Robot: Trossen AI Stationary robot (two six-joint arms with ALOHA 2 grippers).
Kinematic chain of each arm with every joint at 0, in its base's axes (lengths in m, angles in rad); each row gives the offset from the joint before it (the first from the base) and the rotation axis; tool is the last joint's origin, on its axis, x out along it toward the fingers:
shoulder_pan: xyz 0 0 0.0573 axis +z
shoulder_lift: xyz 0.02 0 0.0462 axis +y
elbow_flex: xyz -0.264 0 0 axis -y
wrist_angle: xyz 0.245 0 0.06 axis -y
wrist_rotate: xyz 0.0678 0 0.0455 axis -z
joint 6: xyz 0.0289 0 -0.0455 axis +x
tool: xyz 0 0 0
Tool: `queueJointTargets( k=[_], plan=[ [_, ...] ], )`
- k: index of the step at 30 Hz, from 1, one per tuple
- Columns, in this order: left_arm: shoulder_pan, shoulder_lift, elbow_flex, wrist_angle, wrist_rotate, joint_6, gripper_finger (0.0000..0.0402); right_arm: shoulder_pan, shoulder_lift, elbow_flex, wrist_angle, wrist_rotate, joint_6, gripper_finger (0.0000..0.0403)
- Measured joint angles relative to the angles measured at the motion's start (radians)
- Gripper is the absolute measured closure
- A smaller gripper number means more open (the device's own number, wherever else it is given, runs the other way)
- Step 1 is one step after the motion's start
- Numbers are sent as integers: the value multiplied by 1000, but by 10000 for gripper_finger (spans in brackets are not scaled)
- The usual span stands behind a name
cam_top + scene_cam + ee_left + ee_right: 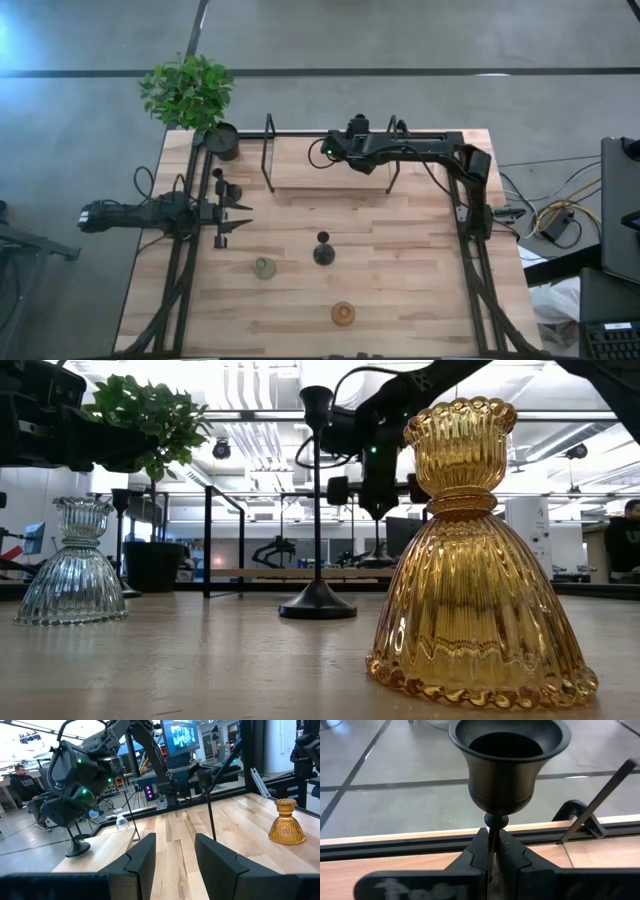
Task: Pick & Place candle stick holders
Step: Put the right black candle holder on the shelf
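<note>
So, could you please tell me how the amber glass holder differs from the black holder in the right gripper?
The amber glass holder is squat, ribbed and translucent, flaring into a wide skirt; the black candle stick holder is opaque, with a smooth cup on a thin stem. The amber one stands free on the table near its front edge; the black one is clamped by its stem in the right gripper at the far edge. Both stand upright, cup upward.

The black holder [505,767] clamped in the right end effector [490,852] has its base visible
</note>
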Motion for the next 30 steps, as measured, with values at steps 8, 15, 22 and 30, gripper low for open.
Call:
queueJointTargets(
  k=[8,15,22,30],
  plan=[
    [0,0,0,0,0,0,258,-3,24,1,-5,10,34,392],
    [-1,0,0,0,0,0,258,-6,24,1,-7,4,20,392],
    [-1,0,0,0,0,0,258,-7,24,1,-1,-13,2,392],
    [-1,0,0,0,0,0,258,-11,23,1,8,-32,-26,392]
  ],
)
